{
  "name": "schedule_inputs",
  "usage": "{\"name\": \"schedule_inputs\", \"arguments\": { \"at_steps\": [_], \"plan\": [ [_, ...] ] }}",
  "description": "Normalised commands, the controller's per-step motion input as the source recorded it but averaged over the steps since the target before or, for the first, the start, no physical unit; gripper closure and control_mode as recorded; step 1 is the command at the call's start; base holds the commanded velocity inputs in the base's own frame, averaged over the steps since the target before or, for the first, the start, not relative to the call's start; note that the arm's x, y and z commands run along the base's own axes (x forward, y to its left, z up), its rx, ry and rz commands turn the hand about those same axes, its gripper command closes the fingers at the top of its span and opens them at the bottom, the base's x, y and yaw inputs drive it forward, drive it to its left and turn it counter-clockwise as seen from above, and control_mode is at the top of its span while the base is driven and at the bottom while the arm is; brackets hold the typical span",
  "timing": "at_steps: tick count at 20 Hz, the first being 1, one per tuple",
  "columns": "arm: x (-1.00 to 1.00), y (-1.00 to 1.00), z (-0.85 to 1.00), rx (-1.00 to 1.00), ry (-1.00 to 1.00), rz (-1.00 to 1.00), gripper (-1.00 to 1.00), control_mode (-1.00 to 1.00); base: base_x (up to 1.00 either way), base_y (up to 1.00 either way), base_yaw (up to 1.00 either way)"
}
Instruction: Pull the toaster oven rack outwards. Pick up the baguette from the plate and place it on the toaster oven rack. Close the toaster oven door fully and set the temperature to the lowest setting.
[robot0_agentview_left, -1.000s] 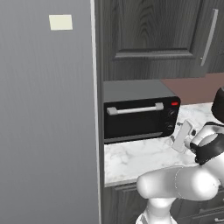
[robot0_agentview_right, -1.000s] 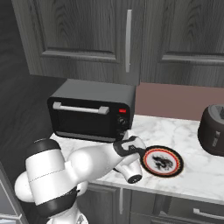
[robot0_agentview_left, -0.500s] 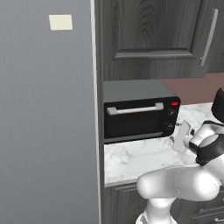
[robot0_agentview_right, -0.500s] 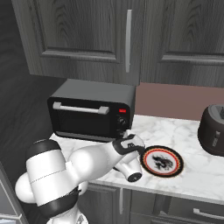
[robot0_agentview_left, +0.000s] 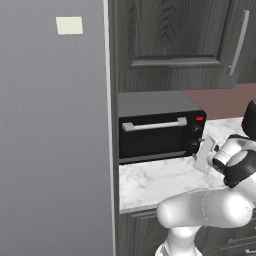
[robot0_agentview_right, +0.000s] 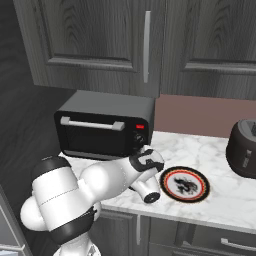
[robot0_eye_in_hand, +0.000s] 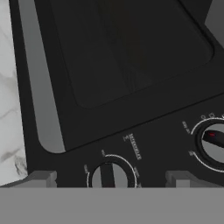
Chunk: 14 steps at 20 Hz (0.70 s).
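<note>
The black toaster oven (robot0_agentview_left: 155, 106) (robot0_agentview_right: 107, 104) stands on the marble counter with its door (robot0_agentview_left: 150, 141) (robot0_agentview_right: 95, 135) (robot0_eye_in_hand: 131, 52) shut, so the rack and the baguette are hidden. The orange-rimmed plate (robot0_agentview_right: 184, 199) lies bare to the right of the oven. My gripper (robot0_agentview_left: 201, 151) (robot0_agentview_right: 142, 150) (robot0_eye_in_hand: 111, 179) is open, right in front of the oven's knob panel. In the hand view one black knob (robot0_eye_in_hand: 109, 175) sits between my fingertips (robot0_eye_in_hand: 41, 178), apart from them. A second knob (robot0_eye_in_hand: 214, 142) lies to the right.
A tall grey panel (robot0_agentview_left: 55, 125) walls off the oven's left side. A large dark rounded toaster (robot0_agentview_right: 245, 147) stands at the counter's right end. Dark wall cabinets (robot0_agentview_right: 145, 45) hang above. The oven's grey bottom trim (robot0_eye_in_hand: 39, 87) runs down the left of the hand view.
My hand has crept a little closer to the oven's knob panel, still open. The oven, plate and toaster have not moved.
</note>
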Motion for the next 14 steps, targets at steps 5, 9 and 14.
{"name": "schedule_inputs", "arguments": {
  "at_steps": [5,9,14],
  "plan": [
    [0.12,0.10,-0.01,-0.01,0.00,-0.03,-1.00,-1.00,0.00,0.00,0.00],
    [0.00,0.00,-0.01,0.00,0.00,-0.04,-1.00,-1.00,0.00,0.00,0.00],
    [0.00,0.00,-0.02,0.00,0.00,-0.06,-1.00,-1.00,0.00,0.00,0.00]
  ]
}}
